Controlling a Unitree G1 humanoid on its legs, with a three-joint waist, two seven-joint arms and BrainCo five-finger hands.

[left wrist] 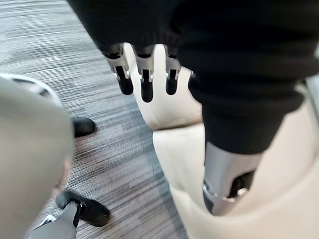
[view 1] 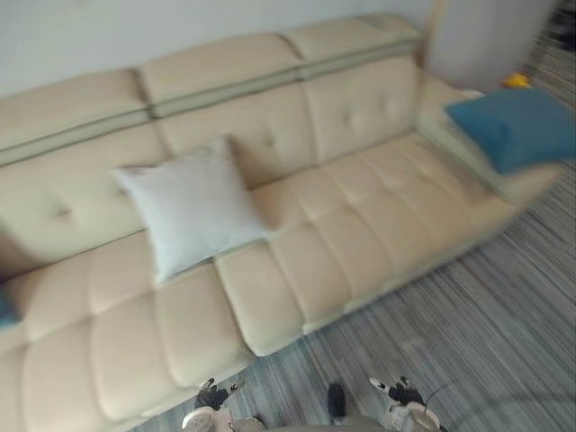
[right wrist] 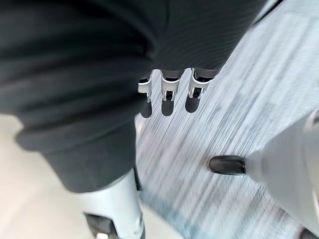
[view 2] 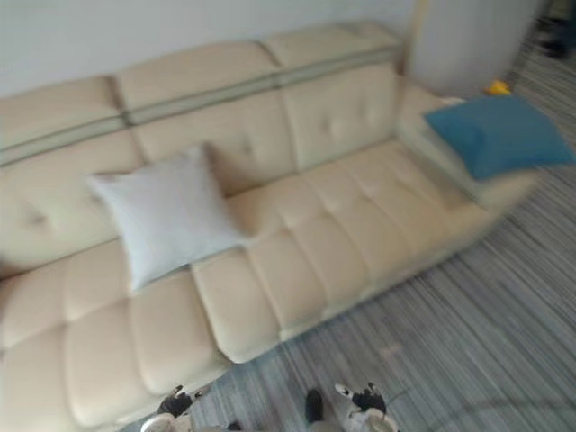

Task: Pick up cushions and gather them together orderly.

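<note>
Gathering has not begun, we judge: the white cushion [view 1: 192, 209] leans on the sofa [view 1: 360, 234] back left of centre, the blue cushion [view 1: 513, 126] lies well apart on its right end, and our left hand [left wrist: 146, 82] and right hand [right wrist: 168, 98] hang low, loosely open, holding nothing.

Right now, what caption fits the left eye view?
White cushion leans on cream sofa; blue cushion lies at its right end.

Big cream sofa [view 1: 360, 234] on a striped grey carpet [view 1: 486, 333]. A pale grey cushion [view 1: 192, 207] leans on the backrest, left of the middle. A blue cushion [view 1: 513, 126] lies way off on the sofa's right end, with a small yellow thing [view 1: 516, 80] just behind it. The left hand [view 1: 213, 396] and right hand [view 1: 402, 392] hang low over the carpet.
</note>
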